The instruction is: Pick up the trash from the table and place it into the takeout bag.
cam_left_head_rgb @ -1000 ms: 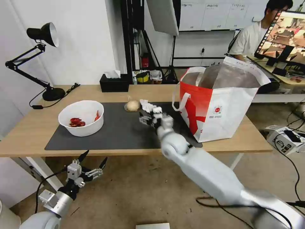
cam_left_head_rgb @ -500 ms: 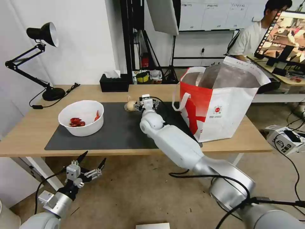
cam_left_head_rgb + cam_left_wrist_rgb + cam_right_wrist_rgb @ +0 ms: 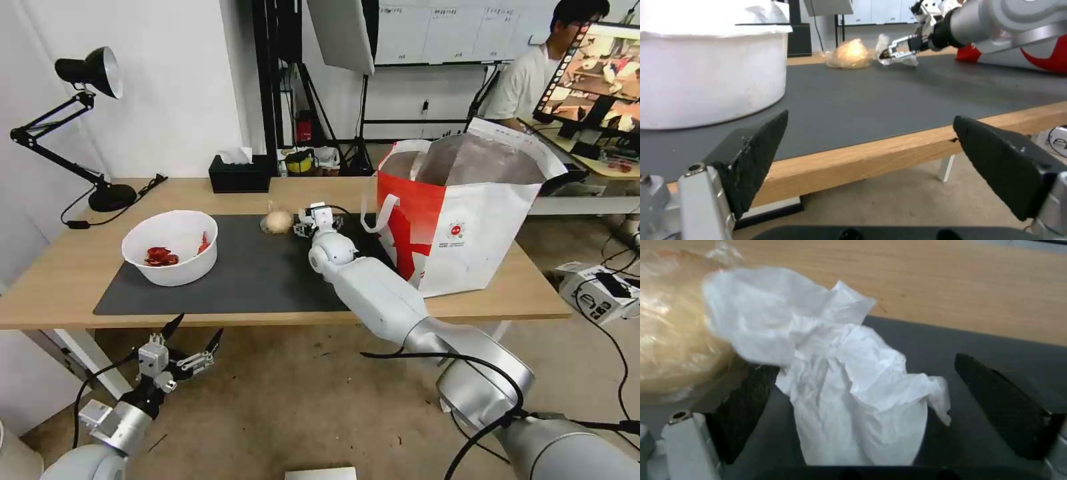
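Observation:
A crumpled white tissue (image 3: 853, 380) lies on the dark mat (image 3: 253, 273) between the spread fingers of my right gripper (image 3: 862, 373), which is open around it. In the head view that gripper (image 3: 305, 225) sits just right of the beige round lump (image 3: 277, 221). The left wrist view has the lump (image 3: 850, 53) and tissue (image 3: 902, 58) side by side. A white bowl (image 3: 171, 247) with red scraps stands at the mat's left. The takeout bag (image 3: 467, 227) stands open at the table's (image 3: 67, 267) right end. My left gripper (image 3: 177, 347) hangs open below the front edge.
A black desk lamp (image 3: 87, 73) stands at the back left corner and a black tissue box (image 3: 239, 175) at the back middle. The bag's loop handle (image 3: 373, 207) hangs close to my right arm. Cables lie on the floor at the right.
My right gripper has moved from above the mat's middle toward the back, down to the tissue beside the beige lump. The left arm has barely moved.

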Available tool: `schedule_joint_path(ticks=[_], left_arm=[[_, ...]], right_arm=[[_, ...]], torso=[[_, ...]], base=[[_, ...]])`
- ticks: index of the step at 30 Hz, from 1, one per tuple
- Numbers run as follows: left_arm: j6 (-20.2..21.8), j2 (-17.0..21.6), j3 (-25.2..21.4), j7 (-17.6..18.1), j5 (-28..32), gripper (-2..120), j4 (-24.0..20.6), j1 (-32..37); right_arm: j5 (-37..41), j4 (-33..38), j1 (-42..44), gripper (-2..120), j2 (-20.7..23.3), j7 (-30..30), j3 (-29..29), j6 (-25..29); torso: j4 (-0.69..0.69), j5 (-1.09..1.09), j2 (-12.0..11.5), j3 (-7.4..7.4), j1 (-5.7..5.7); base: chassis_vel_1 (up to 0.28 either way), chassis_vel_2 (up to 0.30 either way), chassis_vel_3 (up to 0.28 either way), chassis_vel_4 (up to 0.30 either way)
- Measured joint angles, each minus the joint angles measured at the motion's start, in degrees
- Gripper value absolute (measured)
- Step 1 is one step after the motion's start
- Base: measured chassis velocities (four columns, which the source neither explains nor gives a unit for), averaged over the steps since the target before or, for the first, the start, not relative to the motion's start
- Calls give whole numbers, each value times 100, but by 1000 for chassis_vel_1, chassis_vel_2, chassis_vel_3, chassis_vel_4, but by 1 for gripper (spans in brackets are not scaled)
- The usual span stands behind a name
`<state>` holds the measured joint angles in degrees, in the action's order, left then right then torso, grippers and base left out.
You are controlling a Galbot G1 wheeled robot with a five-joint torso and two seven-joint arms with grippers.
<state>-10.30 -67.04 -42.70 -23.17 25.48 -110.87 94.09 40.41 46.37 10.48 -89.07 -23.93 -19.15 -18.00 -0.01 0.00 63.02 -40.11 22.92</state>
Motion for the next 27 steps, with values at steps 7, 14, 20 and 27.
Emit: schedule_joint_path(ticks=[7,14,20,27], left_arm=[[0,-53,1,1,-6,100,-42,41],[0,-62,0,4,-6,100,-65,53],[1,-60,24,10,-6,100,-88,43],[1,-56,30,13,-6,100,-88,49]], right_arm=[[174,-12,52,98,19,46,95,-125],[448,189,99,73,139,25,101,-172],[618,362,148,50,271,3,98,-186],[666,451,183,26,337,22,83,-184]], torso=[[1,0,0,0,0],[1,0,0,1,0],[-1,0,0,0,0],[0,0,0,0,0]], base=[[0,0,0,0],[0,0,0,0],[0,0,0,0],[0,0,0,0]])
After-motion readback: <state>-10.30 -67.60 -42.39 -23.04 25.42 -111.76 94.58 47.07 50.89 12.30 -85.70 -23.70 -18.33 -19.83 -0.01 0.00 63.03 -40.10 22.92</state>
